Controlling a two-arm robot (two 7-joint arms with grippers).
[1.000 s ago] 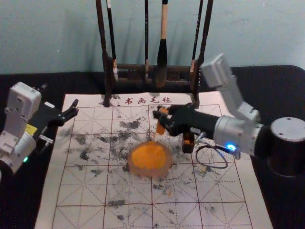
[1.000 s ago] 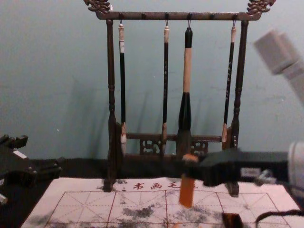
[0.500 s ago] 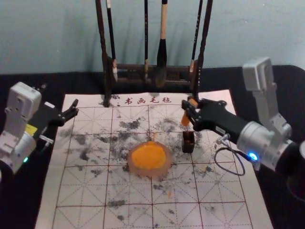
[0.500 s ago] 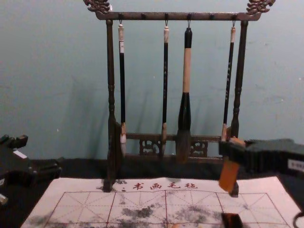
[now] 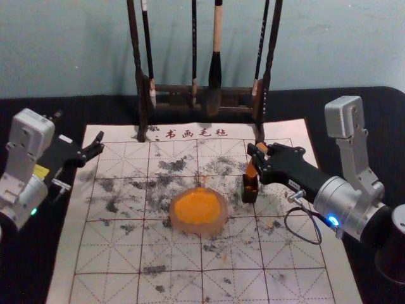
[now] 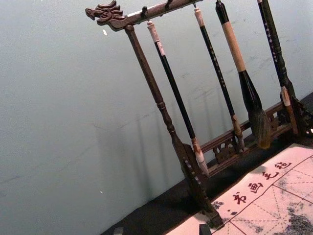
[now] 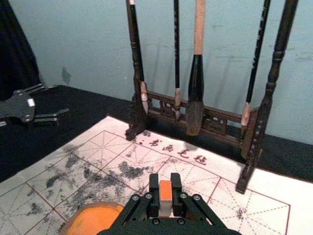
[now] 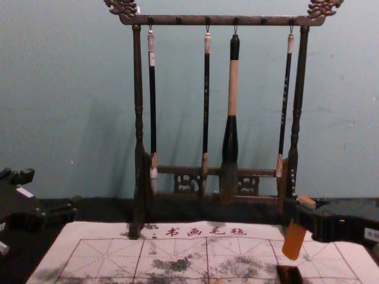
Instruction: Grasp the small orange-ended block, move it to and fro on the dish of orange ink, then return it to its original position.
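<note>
My right gripper (image 5: 258, 156) is over the right part of the mat, shut on the orange-ended block (image 5: 251, 170), whose lower end hangs just above the small dark box (image 5: 249, 192). In the chest view the block (image 8: 294, 238) leans slightly, above the box (image 8: 289, 274). The right wrist view shows the block (image 7: 165, 191) pinched between the tips of the right gripper (image 7: 165, 196). The dish of orange ink (image 5: 199, 209) lies left of the box. My left gripper (image 5: 95, 147) stays parked open at the mat's left edge.
A wooden rack (image 8: 140, 177) with several hanging brushes stands behind the ink-stained mat (image 5: 114, 253). A black cloth (image 5: 373, 126) covers the table around the mat. A cable loops beside the right wrist.
From above the far side of the dish, my right gripper has moved right with the block, then lowered toward the dark box. The left arm has stayed still.
</note>
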